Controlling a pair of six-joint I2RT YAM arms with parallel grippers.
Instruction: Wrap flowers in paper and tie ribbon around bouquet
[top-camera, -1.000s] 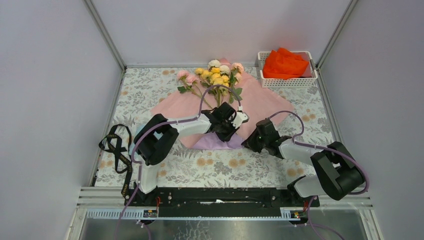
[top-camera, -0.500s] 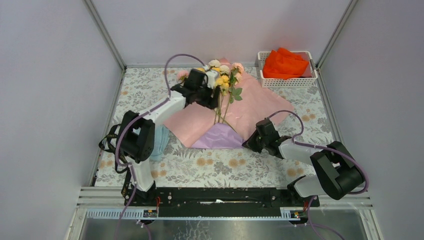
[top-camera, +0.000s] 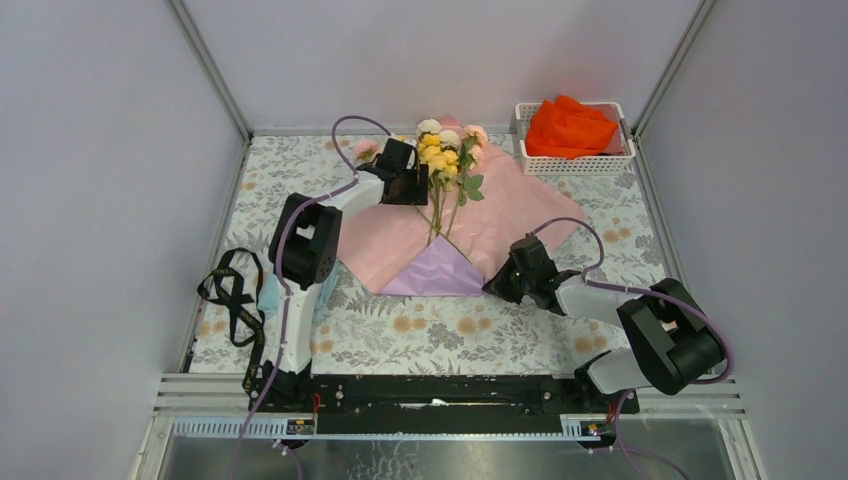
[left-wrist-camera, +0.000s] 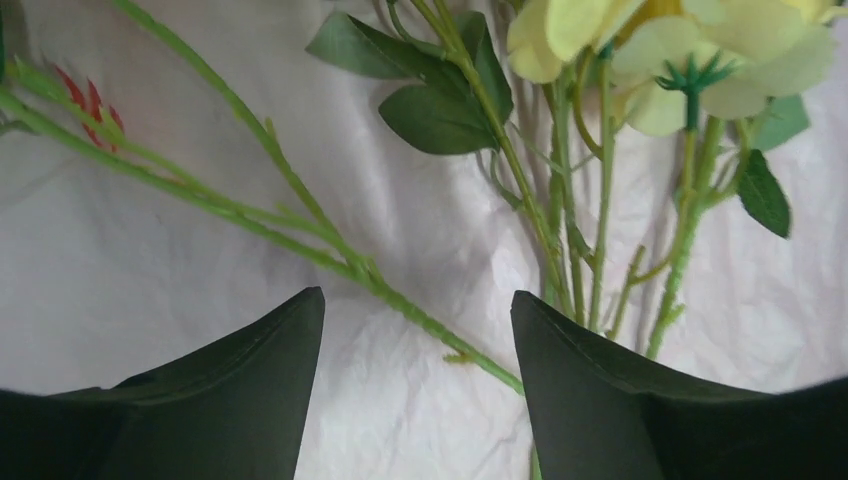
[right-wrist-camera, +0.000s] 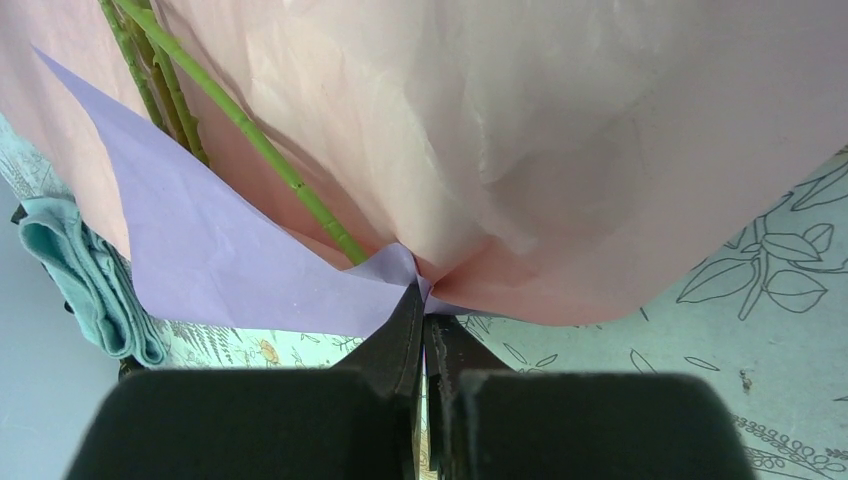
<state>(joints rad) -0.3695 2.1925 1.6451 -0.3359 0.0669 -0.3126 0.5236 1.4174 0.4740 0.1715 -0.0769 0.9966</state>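
Top external view: a white basket (top-camera: 573, 168) held an orange cloth (top-camera: 568, 128); the left gripper (left-wrist-camera: 415, 300) stood open over the flowers (top-camera: 445, 150), while the right gripper (right-wrist-camera: 424, 295) clamped the edge of the paper (right-wrist-camera: 560, 140).

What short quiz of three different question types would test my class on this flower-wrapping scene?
1. True or false: the right hand is pinched shut on the edge of the paper.
2. Where does the ribbon lie? A, on top of the roses; B, near the left edge of the table; C, in the right hand.
3. Fill the gap: the left hand hangs ___ above the stems of the flowers.
Key: 1 true; 2 B; 3 open.
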